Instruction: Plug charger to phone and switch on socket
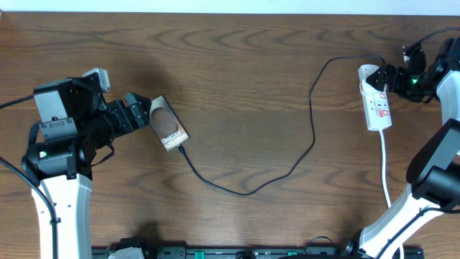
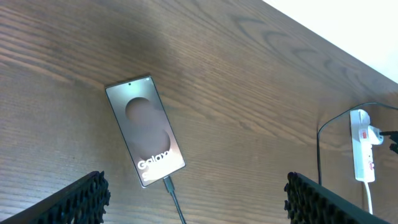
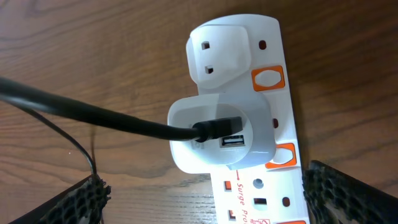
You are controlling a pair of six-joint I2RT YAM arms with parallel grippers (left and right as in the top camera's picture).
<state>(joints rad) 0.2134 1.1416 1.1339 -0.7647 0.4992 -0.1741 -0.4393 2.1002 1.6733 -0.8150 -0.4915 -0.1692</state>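
The left claw is wide open and holds nothing. Its two black fingers stand far apart. The phone lies flat on the brown table just in front of this claw. From above, the claw's tips sit right at the phone's top end, but they are well above it. The white letters on the phone are at its other end.

The charger is a thin black wire. Its small tip sits in the lettered end of the phone. The wire then bends in a big loop across the table to the socket, far over on the right side.

The right claw is wide open too, with nothing in it. It hangs over the far end of the socket, one finger out to each side. A white plug block sits in the socket, and the black wire's end goes into it. Orange switches line one edge of the socket. A white cord runs from the socket toward the near edge of the table.
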